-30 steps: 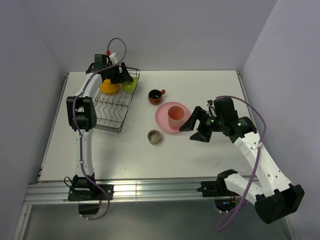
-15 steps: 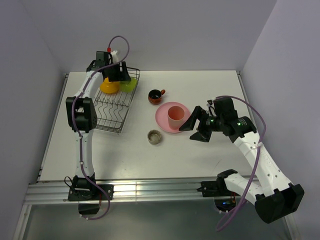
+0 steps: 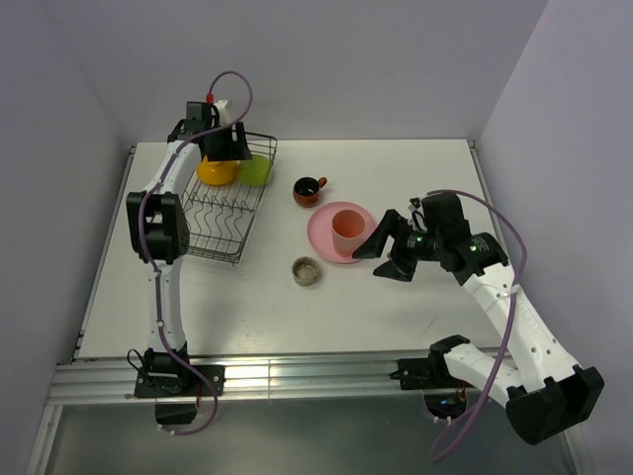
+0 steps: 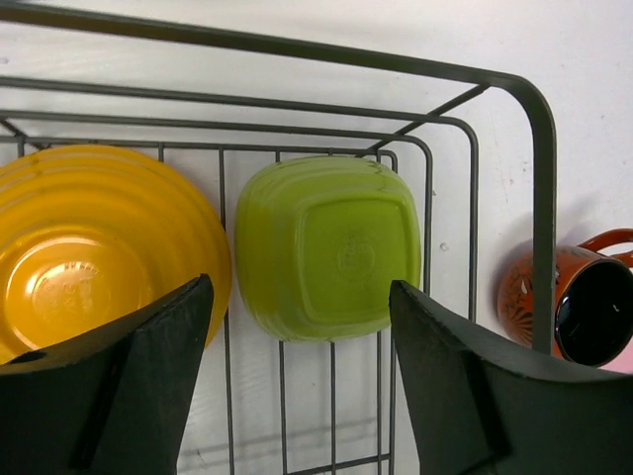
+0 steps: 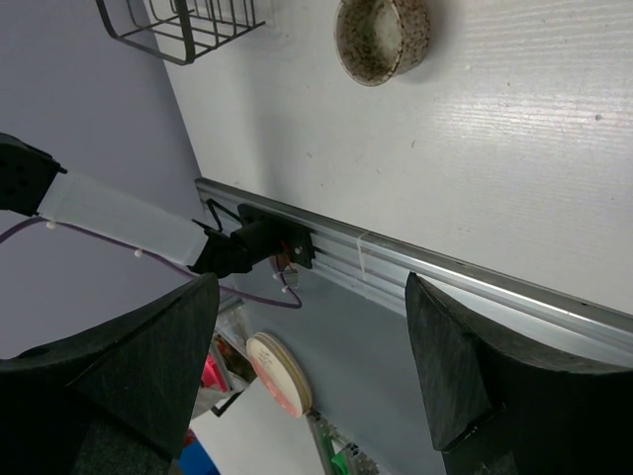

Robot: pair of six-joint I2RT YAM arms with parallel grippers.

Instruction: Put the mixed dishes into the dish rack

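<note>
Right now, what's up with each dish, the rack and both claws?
Black wire dish rack: holding two bowls.
Orange-yellow round bowl: in the rack.
Yellow-green squarish bowl: in the rack, underside showing.
Red-brown handled mug: upright on table.
Pink plate: flat on table.
Pink tumbler: upright on the plate.
Grey-brown small dish: upright, empty.
Left gripper: open, empty.
Right gripper: open, empty.
</note>
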